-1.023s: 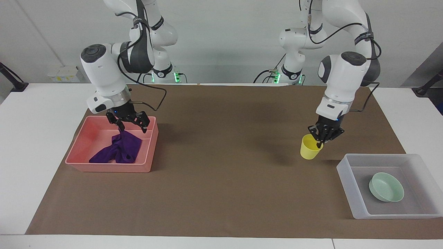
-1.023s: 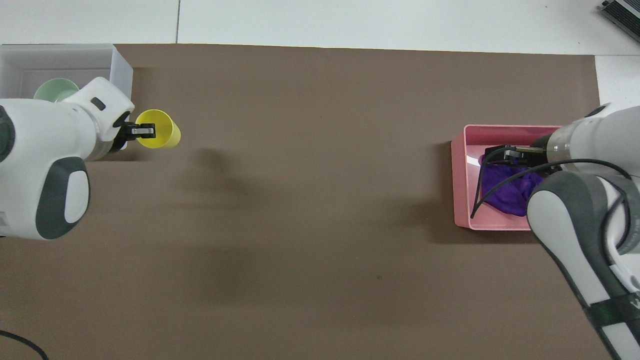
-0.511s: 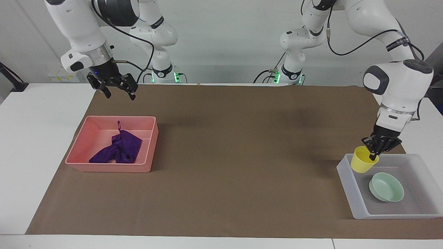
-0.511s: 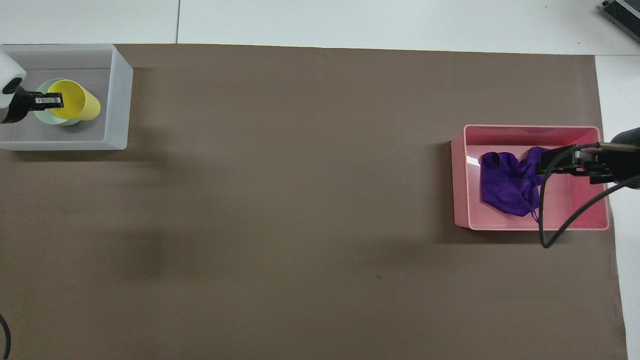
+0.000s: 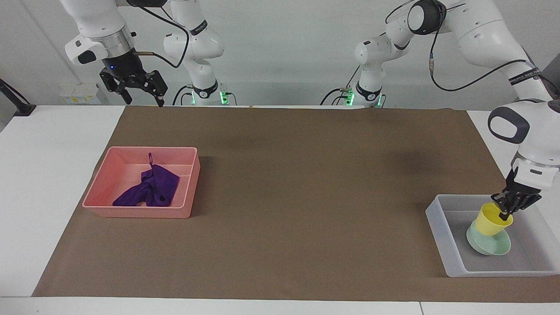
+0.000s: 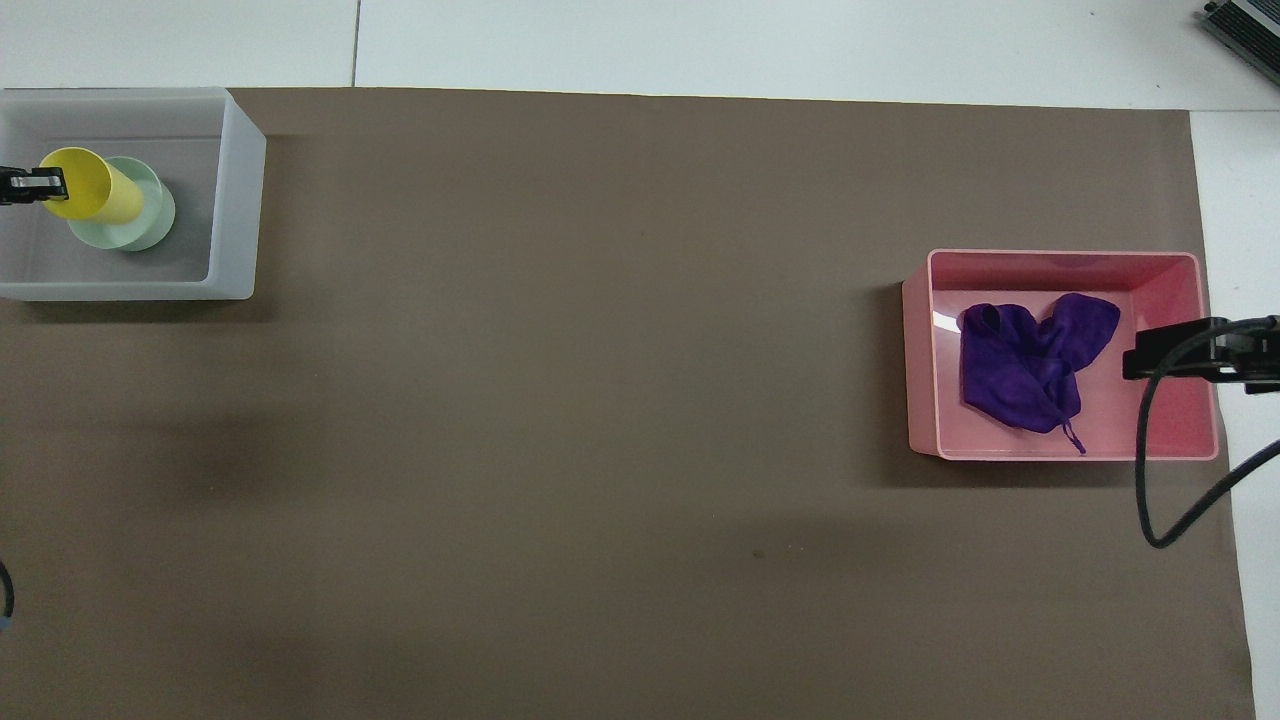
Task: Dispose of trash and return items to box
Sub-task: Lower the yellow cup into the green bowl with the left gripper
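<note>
Left tool is clamped on the rim of the yellow cup, fingertips together on the cup wall. A second ago it held the cup over the brown mat just outside the box; half a second ago over the box's edge. Now the cup is tilted inside the box, its base above the mint-green bowl, which sits on the box floor where it was before.

Right tool has its fingers apart and holds nothing. A second ago it was down in the pink tray, at the purple cloth; since then it has risen and now hangs high over the pink tray. The cloth lies crumpled in the pink tray, loop toward the robots, unmoved since half a second ago.

Box is at the left arm's end of the tabletop, pink tray at the right arm's end, well apart.
</note>
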